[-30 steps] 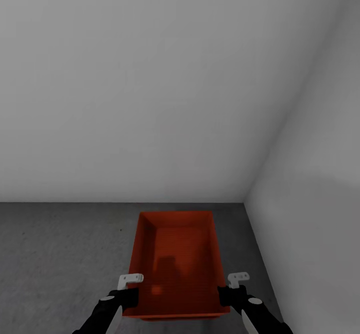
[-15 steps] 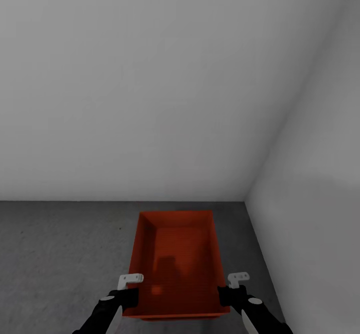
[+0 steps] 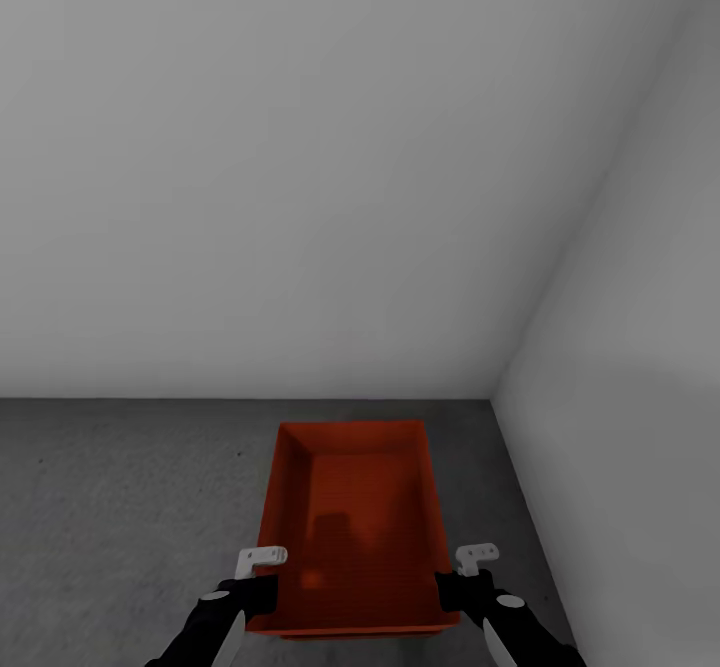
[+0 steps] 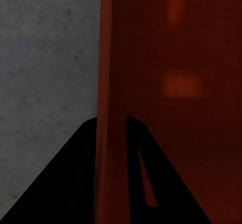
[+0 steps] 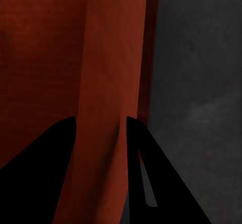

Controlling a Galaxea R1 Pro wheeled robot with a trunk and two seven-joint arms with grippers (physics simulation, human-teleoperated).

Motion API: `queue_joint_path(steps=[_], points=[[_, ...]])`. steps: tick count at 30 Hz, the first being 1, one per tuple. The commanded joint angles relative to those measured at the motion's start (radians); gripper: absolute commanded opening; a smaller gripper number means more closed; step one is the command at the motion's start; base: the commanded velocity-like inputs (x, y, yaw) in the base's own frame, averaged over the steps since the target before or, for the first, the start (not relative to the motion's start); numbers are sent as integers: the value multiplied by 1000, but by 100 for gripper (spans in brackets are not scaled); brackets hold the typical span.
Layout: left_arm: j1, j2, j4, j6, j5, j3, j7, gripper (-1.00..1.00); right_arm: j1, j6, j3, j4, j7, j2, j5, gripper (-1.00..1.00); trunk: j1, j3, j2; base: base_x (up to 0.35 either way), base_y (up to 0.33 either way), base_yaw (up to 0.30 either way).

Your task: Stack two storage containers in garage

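One red-orange storage container [image 3: 355, 522] is in front of me over the dark grey concrete floor [image 3: 120, 507] of the garage, open side up and empty. My left gripper [image 3: 258, 587] is shut on its left wall, which runs between the black fingers [image 4: 75, 173] in the left wrist view. My right gripper [image 3: 452, 587] is shut on the right wall, with the container's rim [image 5: 101, 108] pinched between the fingers [image 5: 45, 158]. Whether the bin rests on the floor or hangs just above it, I cannot tell. The other container is out of view.
A plain pale grey wall [image 3: 300, 197] stands straight ahead. A second wall [image 3: 640, 397] closes the right side, and they meet in a corner just beyond the bin. Open concrete stretches to the left.
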Motion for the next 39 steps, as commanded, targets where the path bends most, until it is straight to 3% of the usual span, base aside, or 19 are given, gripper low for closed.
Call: queue_joint_path(steps=[1,13,33,39], points=[[1,0,0,7,-15,-2,31,-100,0,6,3,-30,36,0,-12,-100,4,-4,-8,0,0,0],[0,0,1,7,-15,-2,31,-100,0,6,3,-30,36,0,-12,-100,50,-42,-92,0,0,0],[0,0,0,7,-15,-2,31,-100,0,6,2,-30,35,0,-13,-100,50,-42,-92,0,0,0],[0,0,0,7,-15,-2,31,-100,0,6,2,-30,35,0,-12,-100,73,-60,-134,0,0,0]])
